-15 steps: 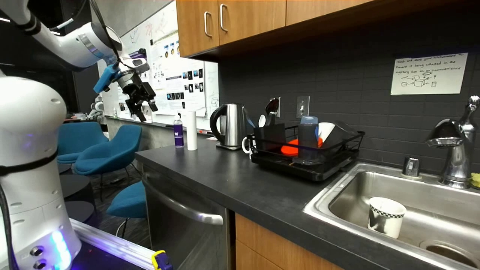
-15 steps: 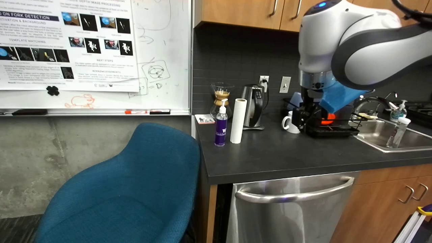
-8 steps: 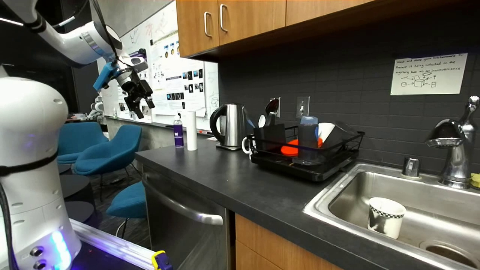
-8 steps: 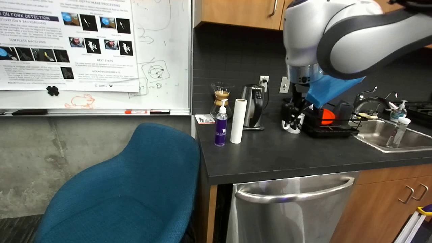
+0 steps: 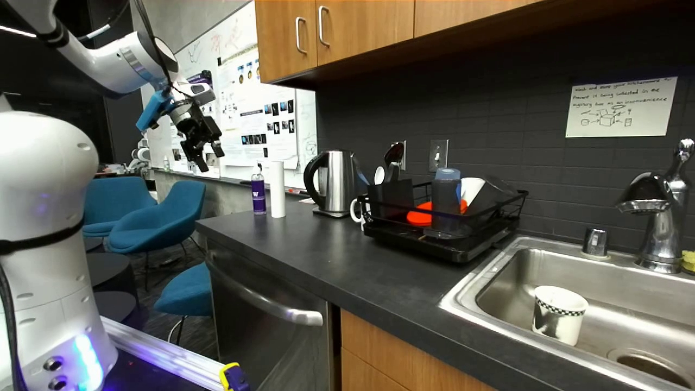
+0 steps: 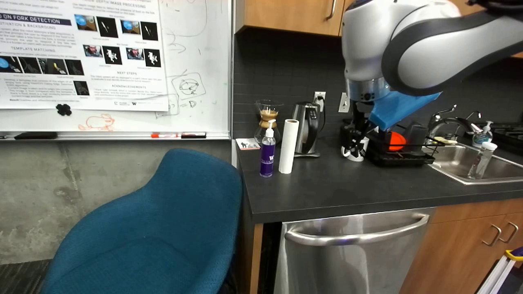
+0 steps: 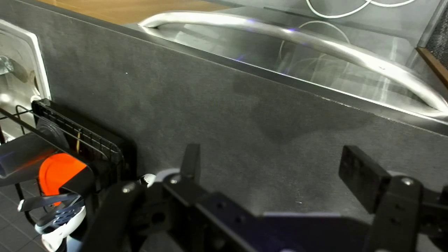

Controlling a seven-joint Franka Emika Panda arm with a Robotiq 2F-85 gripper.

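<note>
My gripper [image 5: 210, 158] is open and empty, held in the air above the dark counter [image 7: 227, 115]. In the wrist view its two black fingers [image 7: 271, 159] stand wide apart with only counter surface between them. In an exterior view the gripper [image 6: 354, 147] overlaps a white mug [image 6: 358, 158] and partly hides it; I see no contact. The mug's handle [image 5: 355, 210] shows beside the black dish rack [image 5: 461, 251]. The rack holds an orange dish [image 5: 419, 215], a grey cup and utensils. A steel kettle [image 5: 339, 182], white roll [image 5: 277, 191] and purple bottle [image 5: 258, 194] stand on the counter.
The sink [image 5: 491, 271] holds a white cup [image 5: 559, 317]; a clear bottle [image 6: 481, 163] with a white cap also shows there. A dishwasher handle [image 7: 280, 31] runs below the counter's front edge. Wooden cabinets [image 5: 364, 27] hang above. Blue chairs [image 6: 163, 228] stand beside the counter.
The arm and gripper have shifted toward the kettle side in an exterior view and risen slightly, then stayed nearly still over the last half second. The gripper stays open; the objects have not moved.
</note>
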